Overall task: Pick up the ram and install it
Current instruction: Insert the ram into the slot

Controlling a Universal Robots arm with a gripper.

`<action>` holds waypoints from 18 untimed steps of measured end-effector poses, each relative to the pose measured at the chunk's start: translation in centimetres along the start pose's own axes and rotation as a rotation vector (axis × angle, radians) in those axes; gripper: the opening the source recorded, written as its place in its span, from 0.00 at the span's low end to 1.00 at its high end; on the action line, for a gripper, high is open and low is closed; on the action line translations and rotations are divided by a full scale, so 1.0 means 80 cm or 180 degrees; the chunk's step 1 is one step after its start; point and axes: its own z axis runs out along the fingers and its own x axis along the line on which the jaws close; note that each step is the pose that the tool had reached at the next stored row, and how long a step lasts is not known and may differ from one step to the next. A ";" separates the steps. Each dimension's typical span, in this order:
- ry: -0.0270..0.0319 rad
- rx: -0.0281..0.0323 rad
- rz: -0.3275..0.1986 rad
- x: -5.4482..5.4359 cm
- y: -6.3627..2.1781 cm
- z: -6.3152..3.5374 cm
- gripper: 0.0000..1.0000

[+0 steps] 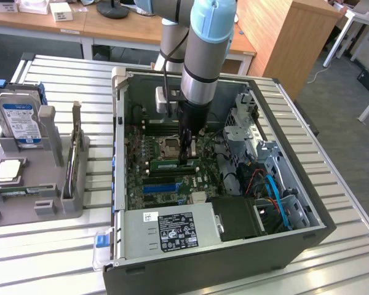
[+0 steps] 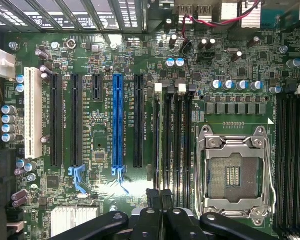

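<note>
Gripper [image 1: 186, 152]: shut, pointing straight down inside the open computer case [image 1: 119, 117]. In the wrist view the two black fingertips [image 2: 154, 197] sit pressed together with only a thin seam between them. They stand over one end of the bank of black memory slots [image 2: 172, 135], just beside the open processor socket [image 2: 233, 172].

Ram [image 1: 168, 165]: standing on edge on the motherboard, in line with the memory slots. In the exterior view it runs from under the fingertips toward 9 o'clock. The fingertips meet its upper edge near that end. Cannot tell whether they pinch the stick or only rest on it.

Around the gripper, exterior view:
- 7 o'clock, near: blue expansion slot [image 1: 166, 184].
- 6 o'clock: silver power supply [image 1: 178, 228] with a black label, at the case edge.
- 3 o'clock: metal drive cage [image 1: 246, 132].
- 9 o'clock, well apart, outside the case: grey holder [image 1: 49, 184] on the slatted tabletop [image 1: 49, 252], carrying an upright hard drive [image 1: 19, 120] and a square silver processor chip [image 1: 8, 171].
</note>
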 end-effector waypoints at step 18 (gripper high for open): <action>0.0000 0.0000 0.0003 0.001 0.000 0.001 0.12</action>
